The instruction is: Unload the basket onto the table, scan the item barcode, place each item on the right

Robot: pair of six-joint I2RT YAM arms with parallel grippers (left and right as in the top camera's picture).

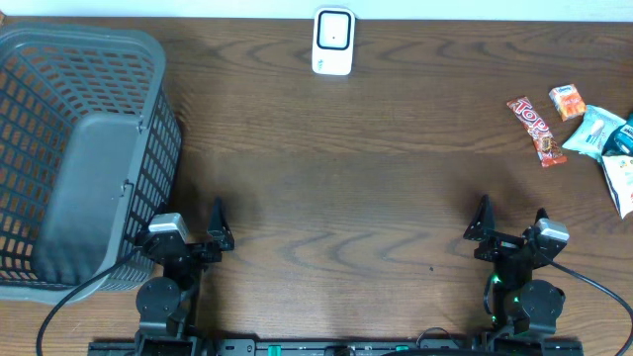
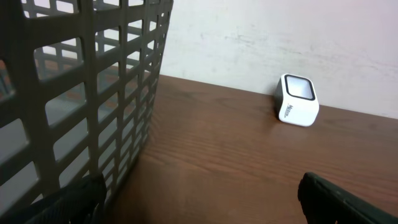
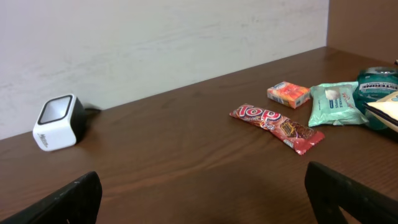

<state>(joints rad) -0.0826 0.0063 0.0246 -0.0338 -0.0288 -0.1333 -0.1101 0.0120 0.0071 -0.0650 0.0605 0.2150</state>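
The left gripper (image 1: 191,216) and right gripper (image 1: 512,210) sit at the desk's near edge, jaws spread wide, holding nothing. A white box-shaped barcode scanner (image 1: 333,42) stands mid far edge. A red foil-wrapped candy bar (image 1: 537,131), small orange packet (image 1: 567,102) and mint-green soft pack (image 1: 596,131) lie by the right edge; a grey plastic lattice basket (image 1: 158,148) stands along the left edge

I see a brown bench (image 1: 376,178) with darker, wavy wood grain. The basket (image 1: 89,35) is grey, its walls an open square lattice. The scanner (image 1: 333,42) is white with a dark window. The bar (image 1: 536,131) is red with white lettering. The small pack (image 1: 567,102) is orange, one pouch (image 1: 593,131) mint green, and the tub (image 3: 378,79) teal. The wall (image 3: 161,37) is off-white.
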